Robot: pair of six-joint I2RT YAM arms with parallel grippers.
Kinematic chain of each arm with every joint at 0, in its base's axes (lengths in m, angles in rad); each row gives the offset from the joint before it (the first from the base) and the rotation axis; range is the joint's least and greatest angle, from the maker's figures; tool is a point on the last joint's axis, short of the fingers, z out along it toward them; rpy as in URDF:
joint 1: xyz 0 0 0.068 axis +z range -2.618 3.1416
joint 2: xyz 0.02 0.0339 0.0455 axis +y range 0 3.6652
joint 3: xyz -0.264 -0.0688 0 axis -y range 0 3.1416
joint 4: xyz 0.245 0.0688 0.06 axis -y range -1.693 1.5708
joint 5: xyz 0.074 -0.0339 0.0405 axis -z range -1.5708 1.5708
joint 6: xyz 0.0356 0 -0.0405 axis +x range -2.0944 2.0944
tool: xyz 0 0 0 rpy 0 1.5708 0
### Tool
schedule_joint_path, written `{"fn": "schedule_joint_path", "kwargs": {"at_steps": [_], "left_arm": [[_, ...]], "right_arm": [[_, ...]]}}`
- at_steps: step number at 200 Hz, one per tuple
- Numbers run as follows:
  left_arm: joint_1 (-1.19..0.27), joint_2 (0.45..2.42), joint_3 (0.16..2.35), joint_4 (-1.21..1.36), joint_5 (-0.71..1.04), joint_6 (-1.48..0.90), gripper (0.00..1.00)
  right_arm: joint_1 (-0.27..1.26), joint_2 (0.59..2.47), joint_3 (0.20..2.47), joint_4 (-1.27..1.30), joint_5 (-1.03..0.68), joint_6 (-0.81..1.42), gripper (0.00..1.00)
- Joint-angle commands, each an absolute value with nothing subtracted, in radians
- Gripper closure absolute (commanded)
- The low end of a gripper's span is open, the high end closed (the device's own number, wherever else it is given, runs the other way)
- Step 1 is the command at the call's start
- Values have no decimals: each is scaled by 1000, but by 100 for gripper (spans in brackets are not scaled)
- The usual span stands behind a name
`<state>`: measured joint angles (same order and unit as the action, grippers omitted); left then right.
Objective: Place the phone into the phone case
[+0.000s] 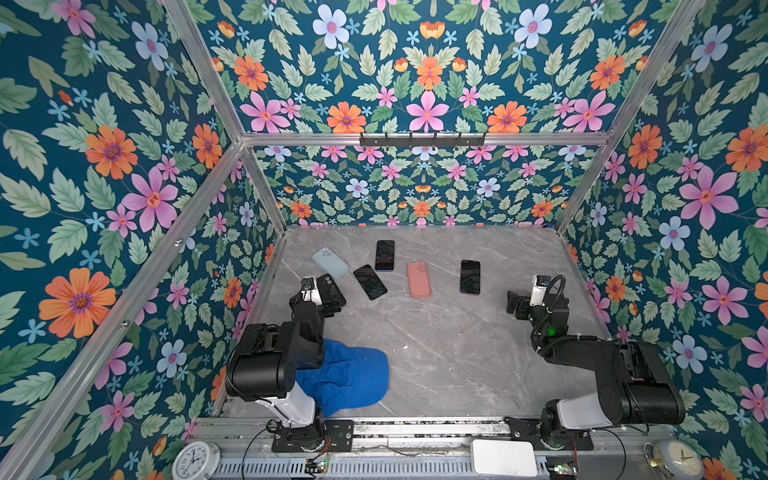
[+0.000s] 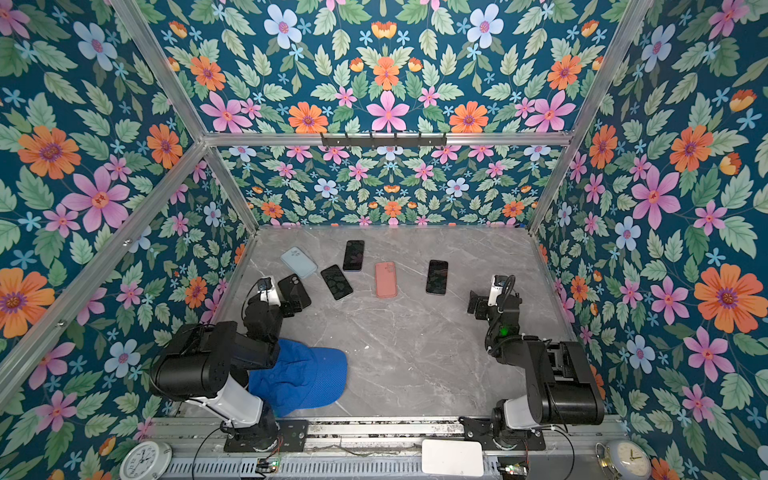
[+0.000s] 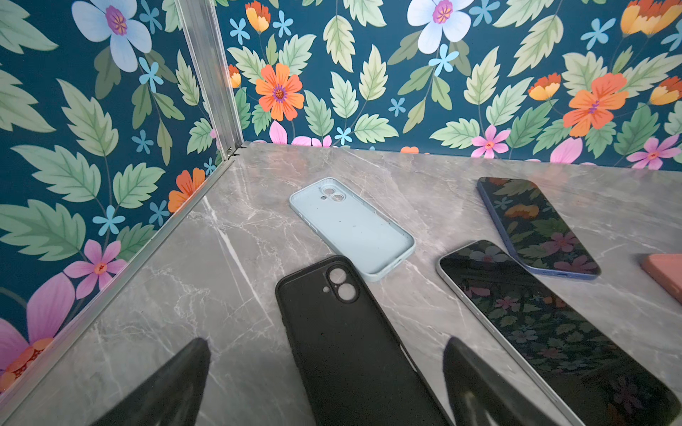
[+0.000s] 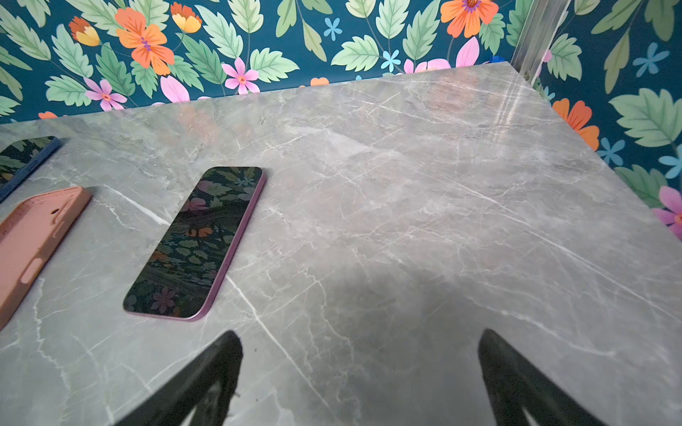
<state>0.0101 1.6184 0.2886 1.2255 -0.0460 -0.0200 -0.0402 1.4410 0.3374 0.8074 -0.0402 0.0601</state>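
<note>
A: What colours were the cases?
B: A pale blue case [image 3: 354, 228], a black case [image 3: 350, 339] and a salmon pink case [image 1: 418, 279].
A: And the phones?
B: Black glass that mirrored flowers. There was a purple-rimmed phone [image 4: 195, 243] and a blue-rimmed phone [image 3: 538, 228].
A: The table?
B: The table [image 1: 436, 345] was grey marble with white veins. The walls [image 1: 428, 83] were teal with orange, pink and pale blue flowers and green leaves.

three phones [image 1: 385, 255] face up, three cases [image 1: 418, 279] flat
</note>
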Motion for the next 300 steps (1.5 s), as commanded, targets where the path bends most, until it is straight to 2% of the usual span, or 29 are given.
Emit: {"fn": "schedule_joint_path", "kwargs": {"at_steps": [1,300], "left_arm": [[11,1619,293,1244,-48,-19,0],[-20,1614,287,1250,-88,3,0]], "right_arm": [[-40,1440,337,833,-43,55,1],[-44,1438,324,850,-45,55,1]]}}
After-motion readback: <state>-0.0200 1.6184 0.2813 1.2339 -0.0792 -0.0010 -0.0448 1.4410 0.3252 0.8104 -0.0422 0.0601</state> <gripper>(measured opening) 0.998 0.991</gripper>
